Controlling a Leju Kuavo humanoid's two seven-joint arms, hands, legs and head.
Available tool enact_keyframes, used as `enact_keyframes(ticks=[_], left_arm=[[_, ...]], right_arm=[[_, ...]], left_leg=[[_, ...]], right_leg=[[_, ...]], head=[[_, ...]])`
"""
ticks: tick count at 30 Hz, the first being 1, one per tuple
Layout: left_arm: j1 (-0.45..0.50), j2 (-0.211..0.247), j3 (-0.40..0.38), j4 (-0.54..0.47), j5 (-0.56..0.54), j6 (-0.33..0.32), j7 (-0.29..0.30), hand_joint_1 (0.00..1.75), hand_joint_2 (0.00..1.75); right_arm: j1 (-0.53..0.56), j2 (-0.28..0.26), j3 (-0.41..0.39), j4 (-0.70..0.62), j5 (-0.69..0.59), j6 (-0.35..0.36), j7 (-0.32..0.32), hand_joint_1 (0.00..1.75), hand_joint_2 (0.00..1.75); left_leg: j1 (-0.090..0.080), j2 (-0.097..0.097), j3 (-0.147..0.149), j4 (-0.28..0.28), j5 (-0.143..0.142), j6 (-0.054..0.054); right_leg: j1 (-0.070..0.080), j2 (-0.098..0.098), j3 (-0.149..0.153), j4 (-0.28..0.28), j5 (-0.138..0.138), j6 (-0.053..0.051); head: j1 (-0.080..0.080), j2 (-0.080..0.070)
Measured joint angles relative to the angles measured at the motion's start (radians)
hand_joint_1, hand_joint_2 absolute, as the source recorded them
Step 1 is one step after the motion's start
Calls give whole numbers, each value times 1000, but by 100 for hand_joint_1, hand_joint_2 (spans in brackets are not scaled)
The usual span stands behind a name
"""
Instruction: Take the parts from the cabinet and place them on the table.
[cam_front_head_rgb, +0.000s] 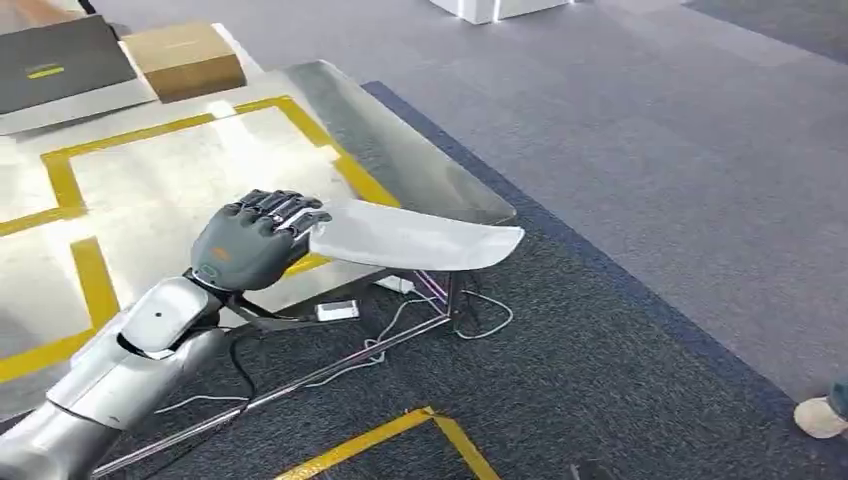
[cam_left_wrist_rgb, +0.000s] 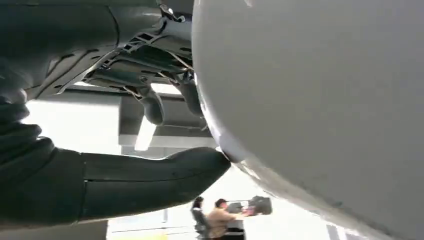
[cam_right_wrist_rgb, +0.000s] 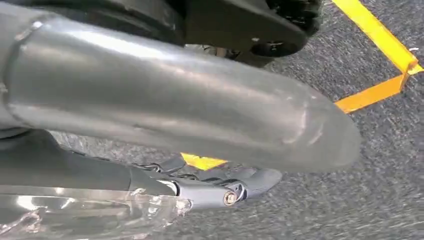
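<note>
Long, curved silver-grey metal part (cam_front_head_rgb: 415, 237) juts out over the near corner of the counter (cam_front_head_rgb: 420, 160), a shiny metal-topped surface marked with yellow tape lines; the left robot hand (cam_front_head_rgb: 255, 240) grips one end, its dark fingers (cam_front_head_rgb: 285, 210) curled over the top and its thumb (cam_left_wrist_rgb: 150, 175) pressing the underside. A brown cardboard box (cam_front_head_rgb: 185, 60) sits at the counter's far end beside a flat dark grey panel (cam_front_head_rgb: 60, 65). Below the counter, white cables (cam_front_head_rgb: 470, 315) trail across dark carpet (cam_front_head_rgb: 600, 360) bordered by lighter grey floor (cam_front_head_rgb: 650, 120). Yellow floor tape (cam_right_wrist_rgb: 372, 32) shows on the carpet. Whether the right robot hand is spread or closed cannot be told.
</note>
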Motion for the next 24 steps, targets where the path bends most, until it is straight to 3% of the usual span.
enact_keyframes(ticks=[1,2,3,6,7,8,9,10,12,13,14,15,16,17,18,19,22,23,24], left_arm=[[0,0,0,0,0,0,0,94,175],[0,0,0,0,0,0,0,94,175],[-2,0,1,0,1,0,0,94,175],[1,1,3,1,1,0,0,94,175],[2,4,6,1,1,0,0,94,175],[4,6,9,1,1,0,0,94,175],[-1,6,11,1,2,0,0,94,175],[-3,5,11,1,2,0,0,94,175],[1,4,11,2,2,-1,0,94,175],[4,4,11,3,2,-1,0,94,175],[6,4,11,4,2,-1,0,94,175],[6,4,11,4,2,-1,0,94,175],[6,4,12,4,2,-1,0,94,175],[5,4,13,4,2,-1,0,94,175],[3,4,13,4,2,-1,0,94,175],[0,3,12,4,2,-2,0,94,175],[4,5,13,4,2,-3,0,94,175],[4,6,15,4,3,-3,0,94,175],[1,7,16,4,3,-3,0,94,175]], right_arm=[[0,0,0,0,0,0,0,0,0],[0,0,0,0,0,0,0,0,0],[0,0,0,0,-1,0,0,0,0],[-4,0,0,0,-1,0,0,0,0],[-4,1,0,0,-1,0,0,0,0],[-4,2,0,0,-1,0,0,0,0],[-5,2,0,0,-1,0,-1,0,0],[-4,2,0,0,-1,0,-1,0,0],[2,2,0,0,-1,0,-2,0,0],[4,2,0,0,-1,0,-2,0,0],[3,1,0,0,-2,0,-2,0,0],[2,2,0,0,-1,0,-2,0,0],[1,2,0,0,-1,0,-2,0,0],[1,2,0,0,-1,0,-3,0,0],[1,2,0,0,-1,0,-3,0,0],[1,2,0,0,-1,0,-3,0,0],[-2,2,0,0,-2,0,-4,0,0],[-1,2,0,0,-1,0,-4,0,0],[-2,2,0,0,-1,0,-5,0,0]], left_leg=[[2,-13,1,1,-1,-3],[6,-29,2,4,-3,-11],[3,-39,-5,8,-4,-20],[14,-66,-13,-2,8,-39],[14,-77,-15,-3,10,-45],[12,-59,-17,2,4,-46],[3,5,-32,35,-22,-51],[4,41,-67,105,-61,-56],[6,65,-143,261,-125,-60],[6,67,-167,307,-133,-61],[6,68,-164,301,-117,-60],[5,69,-139,252,-82,-57],[3,79,-93,169,-40,-51],[-3,107,-43,82,-6,-43],[-13,167,-5,19,1,-35],[-21,173,0,-1,-6,-31],[-22,127,-5,-2,-6,-22],[-12,113,2,-9,0,-15],[-6,101,3,-9,1,-13]], right_leg=[[-4,12,39,-88,47,1],[-12,44,85,-189,85,4],[-18,94,96,-210,63,7],[-6,66,104,-209,69,-19],[-10,54,105,-214,73,-28],[-14,39,107,-217,76,-35],[-13,30,108,-218,75,-43],[-11,17,108,-218,73,-48],[-7,-10,107,-218,71,-52],[-6,-25,108,-218,70,-52],[-5,-39,108,-218,69,-53],[-3,-54,109,-218,68,-53],[-2,-67,112,-218,66,-52],[-1,-78,117,-218,64,-50],[3,-88,120,-218,61,-45],[11,-97,120,-213,55,-39],[10,-139,134,-224,50,-27],[8,-132,133,-221,44,-17],[4,-59,122,-192,25,-8]], head=[[0,0],[0,0],[1,0],[0,0],[0,0],[0,0],[-13,0],[-15,0],[-16,0],[-15,0],[-15,0],[-16,0],[-15,0],[-15,0],[-16,0],[-16,0],[-12,0],[-15,0],[-8,0]])
